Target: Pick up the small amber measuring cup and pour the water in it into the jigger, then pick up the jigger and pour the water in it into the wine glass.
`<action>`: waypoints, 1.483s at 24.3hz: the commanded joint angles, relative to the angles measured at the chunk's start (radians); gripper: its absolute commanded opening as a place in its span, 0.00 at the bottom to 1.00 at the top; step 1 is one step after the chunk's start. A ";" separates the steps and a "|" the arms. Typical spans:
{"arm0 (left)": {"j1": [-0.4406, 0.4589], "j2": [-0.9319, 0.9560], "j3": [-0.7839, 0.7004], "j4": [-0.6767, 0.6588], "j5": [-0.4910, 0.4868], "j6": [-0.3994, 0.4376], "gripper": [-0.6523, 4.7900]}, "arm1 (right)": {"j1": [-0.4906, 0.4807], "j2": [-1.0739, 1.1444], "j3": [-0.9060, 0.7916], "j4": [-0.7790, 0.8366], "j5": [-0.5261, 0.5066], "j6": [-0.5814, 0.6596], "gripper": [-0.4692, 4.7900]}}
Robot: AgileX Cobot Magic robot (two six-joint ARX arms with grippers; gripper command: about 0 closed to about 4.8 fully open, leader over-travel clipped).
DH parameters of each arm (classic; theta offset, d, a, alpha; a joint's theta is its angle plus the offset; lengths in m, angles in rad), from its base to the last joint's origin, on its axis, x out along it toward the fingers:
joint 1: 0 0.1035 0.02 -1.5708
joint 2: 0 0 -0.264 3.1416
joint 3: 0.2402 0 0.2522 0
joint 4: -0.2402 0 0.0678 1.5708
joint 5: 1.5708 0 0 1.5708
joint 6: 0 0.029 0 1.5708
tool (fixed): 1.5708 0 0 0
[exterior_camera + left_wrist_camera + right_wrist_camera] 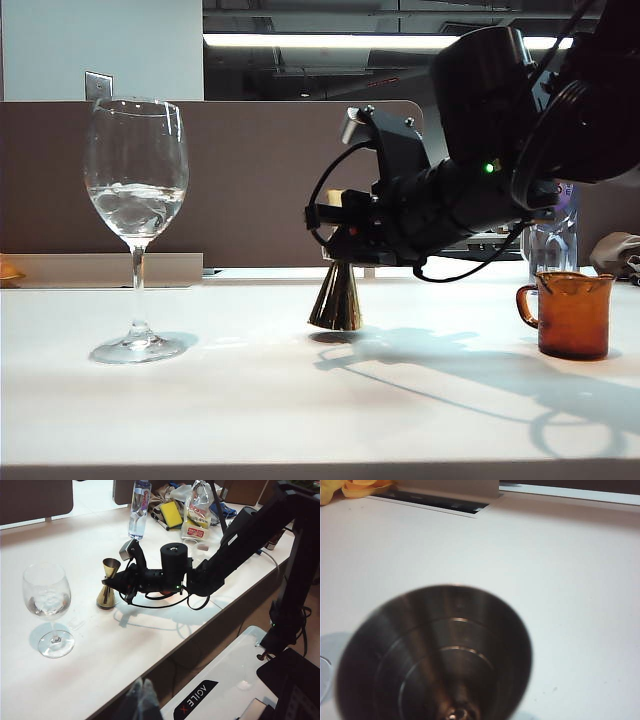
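Jigger stands clamped at its waist in right gripper.

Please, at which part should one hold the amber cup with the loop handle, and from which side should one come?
Probably best around the round body of the small translucent amber measuring cup, coming level from the side opposite the handle. It stands upright on the white table; its loop handle points toward the gold metal hourglass jigger, which the right end effector grips. The left end effector is shut.
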 commanded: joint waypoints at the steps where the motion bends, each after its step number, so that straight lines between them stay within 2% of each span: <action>1: 0.001 0.001 0.003 -0.002 0.003 0.004 0.12 | 0.000 -0.004 0.002 -0.044 0.043 -0.022 0.08; 13: 0.001 0.001 0.003 -0.002 0.003 0.004 0.12 | 0.001 -0.006 0.002 -0.096 0.077 -0.082 0.08; 15: 0.001 0.001 0.003 -0.002 0.003 0.004 0.12 | 0.003 -0.006 0.003 -0.096 0.077 -0.082 0.14; 16: 0.001 0.001 0.003 -0.002 0.003 0.004 0.12 | 0.003 -0.008 0.003 -0.096 0.077 -0.081 0.25; 19: 0.001 0.001 0.003 -0.002 0.003 0.004 0.12 | 0.005 -0.020 0.003 -0.101 0.079 -0.081 0.37; 21: 0.001 0.001 0.003 -0.002 0.003 0.004 0.12 | 0.005 -0.031 0.003 -0.104 0.100 -0.081 0.52; 22: 0.001 0.001 0.003 -0.002 0.003 0.004 0.12 | 0.005 -0.037 0.003 -0.109 0.105 -0.081 0.63; 24: 0.001 0.001 0.003 -0.002 0.003 0.004 0.12 | 0.008 -0.058 0.003 -0.147 0.107 -0.081 0.69; 29: 0.001 0.001 0.003 -0.002 0.003 0.004 0.12 | 0.027 -0.117 -0.003 -0.270 0.114 -0.074 0.73; 36: 0.001 0.001 0.003 -0.002 0.003 0.004 0.12 | 0.076 -0.283 -0.140 -0.282 0.183 -0.074 0.73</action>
